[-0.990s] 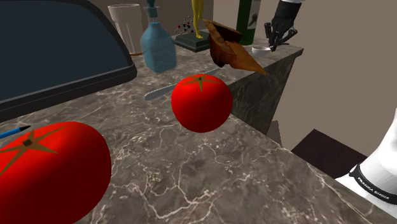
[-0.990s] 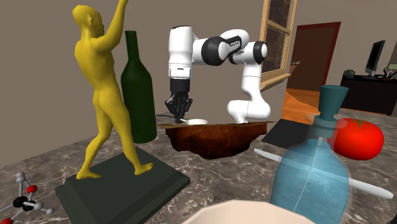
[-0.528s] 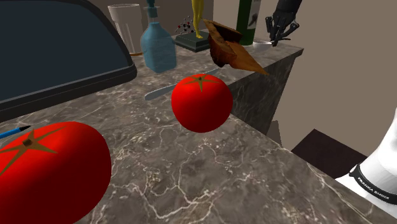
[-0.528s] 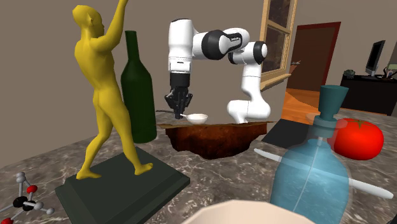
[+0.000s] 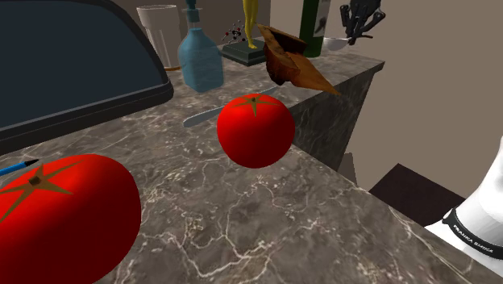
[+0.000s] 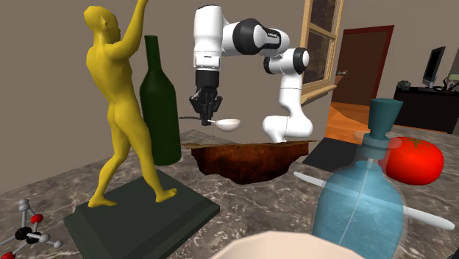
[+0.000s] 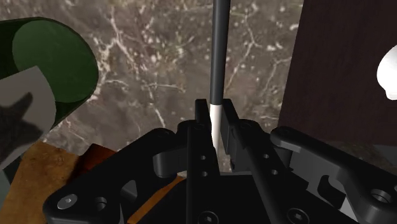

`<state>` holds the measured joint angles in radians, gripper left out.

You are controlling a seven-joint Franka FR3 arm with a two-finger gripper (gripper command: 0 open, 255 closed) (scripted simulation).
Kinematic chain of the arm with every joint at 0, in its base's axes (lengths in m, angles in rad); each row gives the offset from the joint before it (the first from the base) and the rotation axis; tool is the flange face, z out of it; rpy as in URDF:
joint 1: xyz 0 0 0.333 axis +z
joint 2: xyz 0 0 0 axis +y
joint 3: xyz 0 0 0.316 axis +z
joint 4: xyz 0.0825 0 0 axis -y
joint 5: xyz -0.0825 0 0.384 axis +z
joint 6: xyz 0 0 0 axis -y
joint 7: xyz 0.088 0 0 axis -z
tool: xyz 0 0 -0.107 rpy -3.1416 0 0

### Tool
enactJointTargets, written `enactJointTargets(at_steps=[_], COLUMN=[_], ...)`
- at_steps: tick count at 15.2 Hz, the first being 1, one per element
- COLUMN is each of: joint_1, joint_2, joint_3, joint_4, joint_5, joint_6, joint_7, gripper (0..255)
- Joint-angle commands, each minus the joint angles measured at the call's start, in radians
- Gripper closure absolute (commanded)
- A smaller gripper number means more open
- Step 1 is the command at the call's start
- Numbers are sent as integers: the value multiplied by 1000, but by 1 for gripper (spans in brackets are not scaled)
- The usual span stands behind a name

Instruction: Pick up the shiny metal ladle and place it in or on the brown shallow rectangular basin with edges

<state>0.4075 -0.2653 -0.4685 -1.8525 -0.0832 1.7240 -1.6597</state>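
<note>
A shiny ladle [image 6: 226, 124] hangs in the air above the marble counter [image 5: 242, 218], its pale bowl [image 5: 335, 43] level with the green bottle's label. My gripper [image 6: 206, 119] is shut on its handle, fingers pointing down, above and just behind the brown shallow basin [image 6: 246, 158]. In the shoulder view the gripper [image 5: 359, 24] is at the top right, past the basin [image 5: 292, 63], which sits tilted near the counter's far corner. In the wrist view the gripper [image 7: 216, 119] clasps the thin handle [image 7: 219, 57], which runs straight out from between the fingers.
A tall green bottle [image 6: 158, 103] stands close beside the gripper. A yellow figurine [image 6: 118, 110] on a dark base, a blue bottle [image 5: 199, 60], two tomatoes [image 5: 255, 129], a knife [image 5: 201, 118] and a black appliance [image 5: 72, 56] share the counter. The counter drops off along the shoulder view's right.
The gripper has risen with the ladle, lifting its bowl off the counter and well above the basin's rim. Nothing else has moved.
</note>
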Motion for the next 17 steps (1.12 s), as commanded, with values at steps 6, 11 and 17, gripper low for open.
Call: enactJointTargets(at_steps=[6,11,17], joint_1=[5,7,8], joint_2=[27,56,101], joint_3=[-1,-6,-16], joint_4=[122,218,348], joint_5=[13,25,45], joint_6=[-97,-168,-257], joint_7=[-7,-15,-29], gripper=[255,255,255])
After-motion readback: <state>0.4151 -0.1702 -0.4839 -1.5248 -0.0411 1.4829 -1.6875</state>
